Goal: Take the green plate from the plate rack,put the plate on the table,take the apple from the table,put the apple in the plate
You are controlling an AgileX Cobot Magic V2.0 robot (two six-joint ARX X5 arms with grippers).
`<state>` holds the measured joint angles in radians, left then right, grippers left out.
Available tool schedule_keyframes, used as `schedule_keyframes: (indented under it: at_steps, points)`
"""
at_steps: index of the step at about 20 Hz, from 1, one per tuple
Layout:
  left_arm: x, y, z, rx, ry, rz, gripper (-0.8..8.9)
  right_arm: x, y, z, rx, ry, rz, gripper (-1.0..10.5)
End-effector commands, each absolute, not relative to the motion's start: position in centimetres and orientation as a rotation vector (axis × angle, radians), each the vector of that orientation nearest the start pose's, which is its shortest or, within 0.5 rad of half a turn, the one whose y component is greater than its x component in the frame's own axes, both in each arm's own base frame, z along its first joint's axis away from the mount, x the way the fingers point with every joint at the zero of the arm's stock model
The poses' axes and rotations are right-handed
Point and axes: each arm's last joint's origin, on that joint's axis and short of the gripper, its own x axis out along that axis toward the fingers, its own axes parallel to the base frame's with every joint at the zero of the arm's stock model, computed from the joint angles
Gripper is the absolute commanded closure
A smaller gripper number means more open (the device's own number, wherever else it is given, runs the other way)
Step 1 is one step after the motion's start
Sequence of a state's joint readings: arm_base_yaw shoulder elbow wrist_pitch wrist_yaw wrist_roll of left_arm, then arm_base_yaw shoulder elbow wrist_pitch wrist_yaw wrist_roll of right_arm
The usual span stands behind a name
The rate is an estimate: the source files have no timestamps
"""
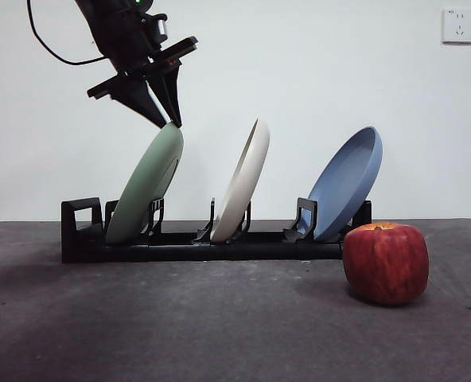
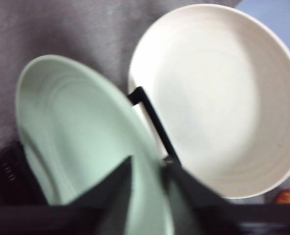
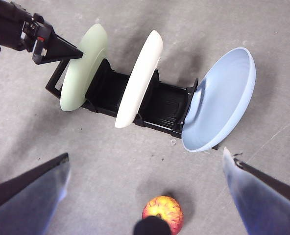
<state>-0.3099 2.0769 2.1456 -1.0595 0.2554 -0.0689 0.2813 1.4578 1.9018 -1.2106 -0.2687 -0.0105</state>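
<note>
The green plate [image 1: 144,187] leans in the end slot of the plate rack [image 1: 204,245], next to the rack's squarish loop. My left gripper [image 1: 170,123] comes down from the upper left onto the plate's top rim. In the left wrist view its two jaws stand close together with the rim of the green plate [image 2: 81,142] pinched between them. The apple [image 1: 385,263] sits on the table [image 1: 180,326] in front of the rack's other end. High above the apple [image 3: 162,211] hangs my right gripper [image 3: 145,154], open wide and holding nothing.
A cream-white plate [image 1: 242,183] leans in the rack's middle slot and a blue plate [image 1: 347,183] in the slot nearest the apple. A white wall with a socket [image 1: 457,25] stands behind the table.
</note>
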Motion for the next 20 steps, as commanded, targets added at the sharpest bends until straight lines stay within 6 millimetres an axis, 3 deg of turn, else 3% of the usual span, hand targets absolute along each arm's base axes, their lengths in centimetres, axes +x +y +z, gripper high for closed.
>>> schedule_keyframes:
  at_steps: [1, 6, 9, 14, 20]
  points:
    - [42.3, -14.1, 32.0, -0.008, 1.048, -0.474, 8.22, 24.5, 7.9, 45.8, -0.007, 0.773, 0.523, 2.9]
    - [42.2, -14.1, 32.0, -0.008, 1.054, -0.475, 8.22, 24.5, 7.9, 45.9, -0.007, 0.773, 0.523, 2.9]
    - [42.0, -14.4, 33.7, -0.022, 1.008, -0.512, 8.22, 24.5, 7.9, 45.8, -0.007, 0.773, 0.523, 2.9]
    - [39.4, -15.0, 41.7, -0.035, 0.810, -0.603, 8.22, 24.5, 7.9, 45.9, -0.007, 0.773, 0.523, 2.9]
    - [31.2, -15.0, 51.7, -0.012, 0.491, -0.719, 8.22, 24.7, 7.8, 46.0, -0.022, 0.745, 0.484, 2.9]
